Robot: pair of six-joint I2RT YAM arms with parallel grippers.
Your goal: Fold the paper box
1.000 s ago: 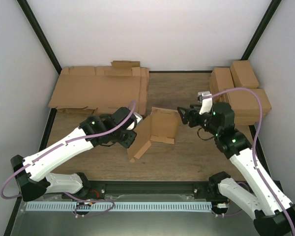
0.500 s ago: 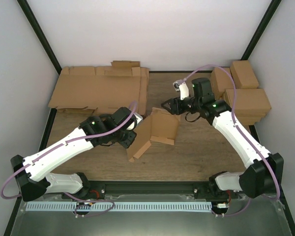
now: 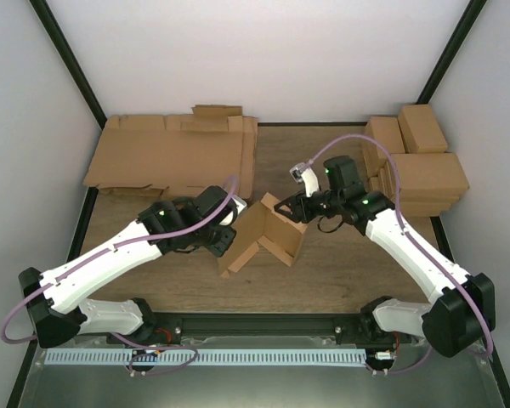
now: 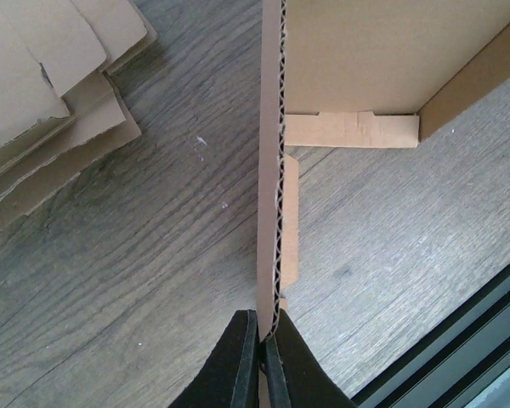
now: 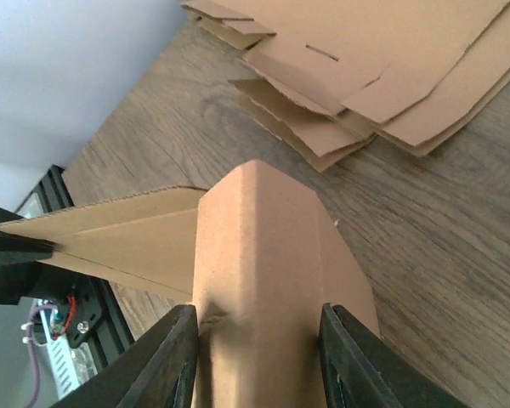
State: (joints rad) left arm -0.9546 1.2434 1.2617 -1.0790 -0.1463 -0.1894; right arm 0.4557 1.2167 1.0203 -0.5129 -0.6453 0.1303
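Observation:
The paper box [image 3: 272,231] is a partly folded brown cardboard piece at the table's middle, with panels standing up at angles. My left gripper [image 3: 230,231] is shut on the corrugated edge of its left panel, seen edge-on in the left wrist view [image 4: 270,212] between the closed fingers of the left gripper [image 4: 264,361]. My right gripper [image 3: 286,206] is at the box's far right corner. In the right wrist view its fingers [image 5: 166,361] stand wide apart, straddling a bent ridge of the box [image 5: 259,255] that fills the gap between them.
A pile of flat cardboard sheets [image 3: 170,157] lies at the back left and shows in both wrist views [image 4: 42,85] [image 5: 391,59]. Stacked closed brown boxes [image 3: 416,161] stand at the back right. The black frame rail [image 3: 263,323] runs along the near edge.
My right arm has swung left to the box and its fingers now straddle the right panel, which has tipped up and inward. My left gripper keeps its hold, unmoved.

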